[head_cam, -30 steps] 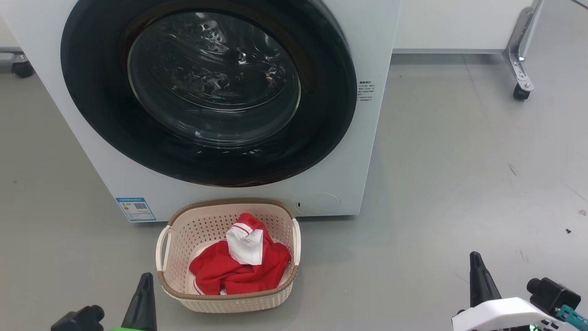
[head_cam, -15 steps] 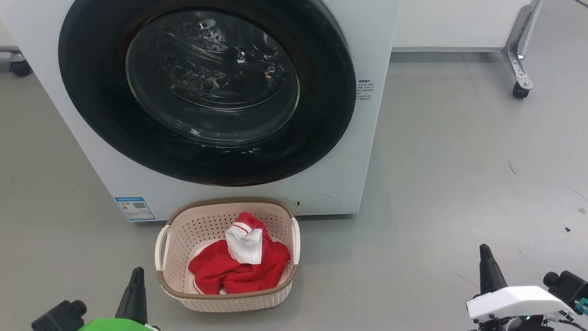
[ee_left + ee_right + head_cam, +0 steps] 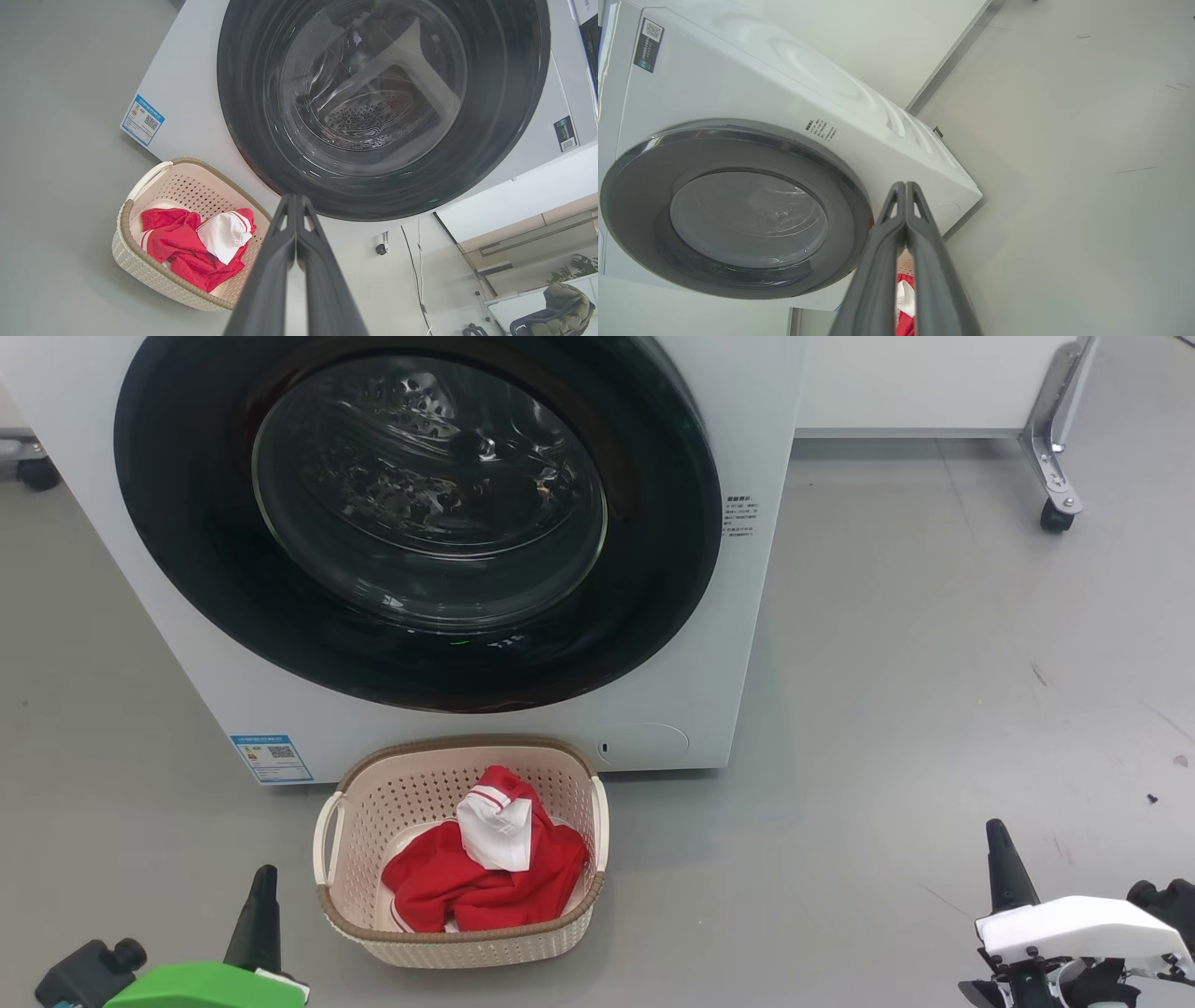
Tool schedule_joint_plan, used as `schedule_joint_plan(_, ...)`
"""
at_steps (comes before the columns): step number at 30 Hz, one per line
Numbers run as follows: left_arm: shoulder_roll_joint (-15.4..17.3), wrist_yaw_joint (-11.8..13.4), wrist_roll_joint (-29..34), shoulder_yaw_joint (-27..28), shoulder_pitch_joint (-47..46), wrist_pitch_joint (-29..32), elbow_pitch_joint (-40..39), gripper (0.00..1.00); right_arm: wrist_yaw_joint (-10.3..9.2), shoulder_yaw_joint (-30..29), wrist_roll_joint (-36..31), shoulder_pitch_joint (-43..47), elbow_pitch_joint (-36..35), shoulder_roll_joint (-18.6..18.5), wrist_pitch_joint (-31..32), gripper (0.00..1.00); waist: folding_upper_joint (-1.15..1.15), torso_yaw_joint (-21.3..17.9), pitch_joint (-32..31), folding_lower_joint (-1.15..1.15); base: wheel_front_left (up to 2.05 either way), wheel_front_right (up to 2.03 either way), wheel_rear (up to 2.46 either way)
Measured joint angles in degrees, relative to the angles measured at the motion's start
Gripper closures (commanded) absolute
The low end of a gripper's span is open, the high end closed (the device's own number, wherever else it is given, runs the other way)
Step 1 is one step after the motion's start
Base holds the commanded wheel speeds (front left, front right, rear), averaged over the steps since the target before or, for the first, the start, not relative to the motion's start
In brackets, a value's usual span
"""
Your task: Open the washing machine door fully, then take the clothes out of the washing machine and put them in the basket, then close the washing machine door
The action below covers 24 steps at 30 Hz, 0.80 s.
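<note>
Two grippers logged, both empty, fingers pressed together.
- left gripper (image 3: 264, 875): low, just left of basket (image 3: 467, 952).
- basket: on floor (image 3: 887, 709), against washing machine (image 3: 233, 709) front; holds clothes (image 3: 467, 887), which look soft, light, limp. Pinch raised white fold.
- washing machine door (image 3: 187, 569): shut flush; rigid, glossy, likely slippery. Take by rim edge.
- right gripper (image 3: 995, 829): far right, well apart from machine.

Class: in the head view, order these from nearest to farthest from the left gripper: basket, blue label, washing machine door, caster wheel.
1. basket, just right of the left gripper.
2. blue label, straight ahead.
3. washing machine door, higher and to the right.
4. caster wheel, far back right.
</note>
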Motion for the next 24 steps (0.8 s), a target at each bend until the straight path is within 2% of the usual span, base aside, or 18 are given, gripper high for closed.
schedule_joint_plan(24,0.0,-2.58,-18.61,3.16,-3.74,3.08,3.35,1.0,1.76,-3.05,18.38,-3.55,1.92,-0.83,4.04,1.0,0.0,-0.25,0.3,0.0,0.0,0.0,0.0)
